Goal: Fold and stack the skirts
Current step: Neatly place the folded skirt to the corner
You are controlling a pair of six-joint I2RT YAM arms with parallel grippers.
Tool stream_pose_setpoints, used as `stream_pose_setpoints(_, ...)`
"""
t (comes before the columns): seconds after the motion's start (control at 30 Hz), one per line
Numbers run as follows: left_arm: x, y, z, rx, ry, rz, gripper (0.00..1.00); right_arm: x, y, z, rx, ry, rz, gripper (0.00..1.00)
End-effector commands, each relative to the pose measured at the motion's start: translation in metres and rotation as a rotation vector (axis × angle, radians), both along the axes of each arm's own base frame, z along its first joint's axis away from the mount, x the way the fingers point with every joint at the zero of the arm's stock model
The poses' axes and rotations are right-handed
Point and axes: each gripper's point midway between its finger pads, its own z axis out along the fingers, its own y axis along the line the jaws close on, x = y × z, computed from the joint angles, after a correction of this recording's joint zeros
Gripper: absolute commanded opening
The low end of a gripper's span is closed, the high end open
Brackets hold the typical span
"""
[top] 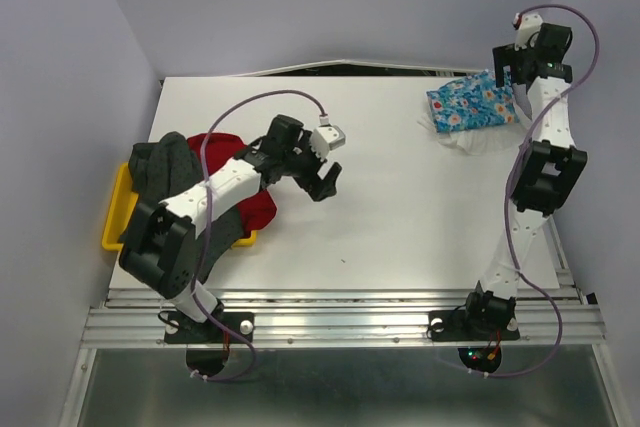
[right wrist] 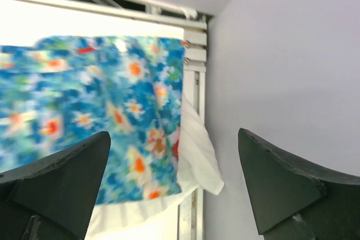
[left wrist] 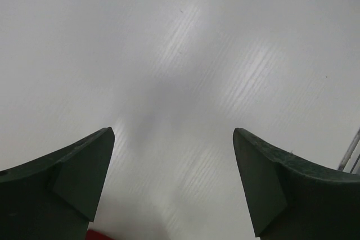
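Note:
The blue flower-print skirt point(top: 470, 105) lies folded at the table's far right on top of the thin white skirt point(top: 472, 140). Both show in the right wrist view, blue point(right wrist: 84, 111) over white point(right wrist: 197, 155). My right gripper point(top: 512, 72) is open and empty above their right edge. The red skirt point(top: 262, 209) and the dark grey skirt point(top: 165, 169) lie heaped in the yellow tray point(top: 116, 215) at the left. My left gripper point(top: 328, 182) is open and empty over bare table just right of the red skirt; a red sliver point(left wrist: 100, 235) shows in its view.
The white table point(top: 380, 217) ends in a metal rail at the near edge point(top: 340, 322). Lilac walls close in on the left, right and back. The right wall point(right wrist: 292, 71) stands right beside the skirt stack.

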Motion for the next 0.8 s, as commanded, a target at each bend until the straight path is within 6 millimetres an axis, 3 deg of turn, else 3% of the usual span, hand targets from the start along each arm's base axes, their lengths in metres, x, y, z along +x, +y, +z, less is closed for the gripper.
stream_pose_setpoints(0.0,0.032,0.022,0.091,-0.171,-0.164,0.113,0.99,-0.023,0.036,0.097,0.107,-0.146,0.113,1.0)
stream_pose_setpoints(0.03,0.038,0.03,0.101,-0.181,-0.189,0.144,0.99,-0.032,0.045,0.095,0.145,-0.115,0.131,1.0)
stream_pose_setpoints(0.07,0.043,0.037,0.111,-0.196,-0.203,0.182,0.99,-0.039,0.06,0.11,0.17,-0.13,0.173,1.0)
stream_pose_setpoints(0.13,0.061,0.064,0.138,-0.207,-0.265,0.307,0.99,-0.057,0.075,0.102,0.234,-0.069,0.199,1.0)
stream_pose_setpoints(0.2,0.064,0.077,0.153,-0.205,-0.268,0.356,0.99,-0.081,0.108,0.093,0.333,0.006,0.251,1.0)
stream_pose_setpoints(0.3,0.062,0.096,0.157,-0.191,-0.241,0.37,0.99,-0.115,0.148,0.09,0.466,0.068,0.29,1.0)
stream_pose_setpoints(0.33,0.063,0.106,0.155,-0.185,-0.233,0.394,0.99,-0.132,0.166,0.058,0.545,0.161,0.285,1.0)
stream_pose_setpoints(0.37,0.062,0.111,0.152,-0.173,-0.235,0.403,0.99,-0.144,0.172,0.049,0.582,0.185,0.276,1.0)
stream_pose_setpoints(0.4,0.058,0.118,0.141,-0.133,-0.241,0.411,0.99,-0.158,0.188,0.063,0.591,0.148,0.305,1.0)
stream_pose_setpoints(0.43,0.054,0.121,0.133,-0.106,-0.24,0.407,0.99,-0.179,0.2,0.028,0.636,0.232,0.292,1.0)
stream_pose_setpoints(0.47,0.052,0.126,0.127,-0.081,-0.242,0.415,0.99,-0.182,0.208,0.048,0.625,0.18,0.32,1.0)
stream_pose_setpoints(0.5,0.047,0.134,0.112,-0.044,-0.233,0.44,0.99,-0.2,0.225,0.016,0.644,0.247,0.33,1.0)
stream_pose_setpoints(0.57,0.038,0.14,0.094,0.001,-0.226,0.421,0.99,-0.228,0.245,0.011,0.635,0.26,0.368,1.0)
stream_pose_setpoints(0.6,0.033,0.142,0.086,0.017,-0.218,0.418,0.99,-0.246,0.252,-0.016,0.639,0.324,0.358,1.0)
stream_pose_setpoints(0.7,0.017,0.155,0.063,0.063,-0.211,0.441,0.99,-0.283,0.278,-0.029,0.62,0.341,0.431,1.0)
stream_pose_setpoints(0.77,0.016,0.161,0.065,0.075,-0.231,0.468,0.99,-0.291,0.28,-0.042,0.607,0.357,0.431,1.0)
